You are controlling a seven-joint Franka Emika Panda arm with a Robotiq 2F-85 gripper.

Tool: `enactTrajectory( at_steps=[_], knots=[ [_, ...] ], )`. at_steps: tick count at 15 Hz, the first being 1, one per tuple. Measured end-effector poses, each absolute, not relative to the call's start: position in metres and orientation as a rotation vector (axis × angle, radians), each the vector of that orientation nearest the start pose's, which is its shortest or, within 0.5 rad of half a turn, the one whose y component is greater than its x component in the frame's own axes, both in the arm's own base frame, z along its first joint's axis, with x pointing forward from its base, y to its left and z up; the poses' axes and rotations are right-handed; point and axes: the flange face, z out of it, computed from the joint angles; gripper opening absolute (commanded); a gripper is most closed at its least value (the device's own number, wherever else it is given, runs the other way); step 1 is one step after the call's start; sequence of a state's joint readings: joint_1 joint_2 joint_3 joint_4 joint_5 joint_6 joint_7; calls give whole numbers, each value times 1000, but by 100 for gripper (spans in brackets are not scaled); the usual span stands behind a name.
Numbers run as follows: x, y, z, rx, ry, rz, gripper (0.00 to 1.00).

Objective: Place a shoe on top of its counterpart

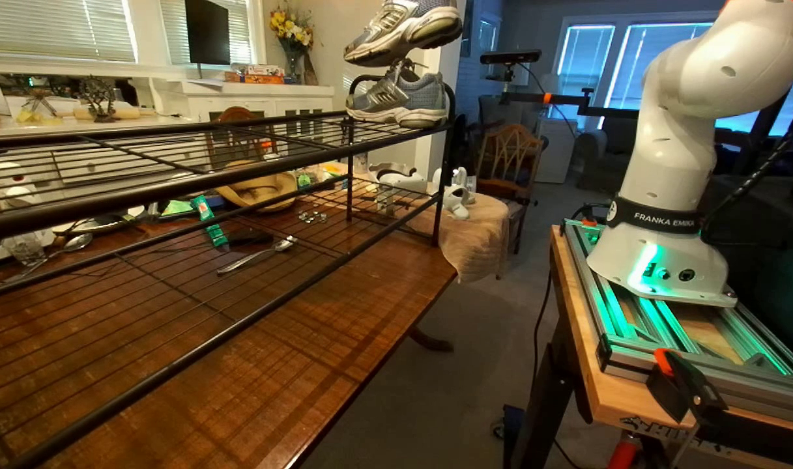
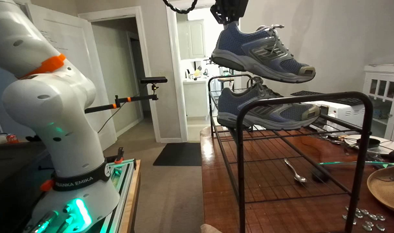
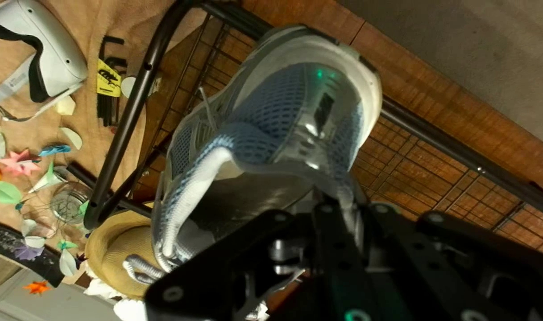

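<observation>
Under the grey-and-blue mesh sneaker (image 2: 264, 53) in your black gripper (image 2: 230, 22), your gap is pinched at the laces (image 2: 264, 92) of its matching grey-and-blue twin (image 2: 264, 108) and wider at heel and toe. The black tubular end rail (image 2: 313, 97) stands in your way just beside that twin, near a robot-side corner of the brown wooden table (image 1: 383, 293). You have open air over the robot-side edge and above the black wire top shelf (image 1: 272, 163), away from that corner.

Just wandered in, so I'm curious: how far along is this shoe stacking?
Done: the shoe is up above the rack, its heel collar pinched in the gripper.
In hand: it hangs over its counterpart, with a gap between the toes; contact farther back is unclear.
Left, apparently: settling it on top and letting go.
</observation>
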State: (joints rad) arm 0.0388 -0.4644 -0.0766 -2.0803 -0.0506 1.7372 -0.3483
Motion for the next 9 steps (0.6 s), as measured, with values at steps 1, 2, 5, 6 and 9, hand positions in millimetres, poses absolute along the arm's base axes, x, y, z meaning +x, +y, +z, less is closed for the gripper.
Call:
enactTrajectory(
  at_steps=[1, 2, 5, 6, 9],
  knots=[
    [419, -30, 619, -3132, -509, -176, 2],
    [419, -32, 617, -3131, -507, -169, 2],
    [418, -37, 610, -3125, -504, -147, 2],
    [418, -38, 608, -3124, -501, -142, 2],
    [417, -41, 603, -3119, -490, -130, 2]
  ],
)
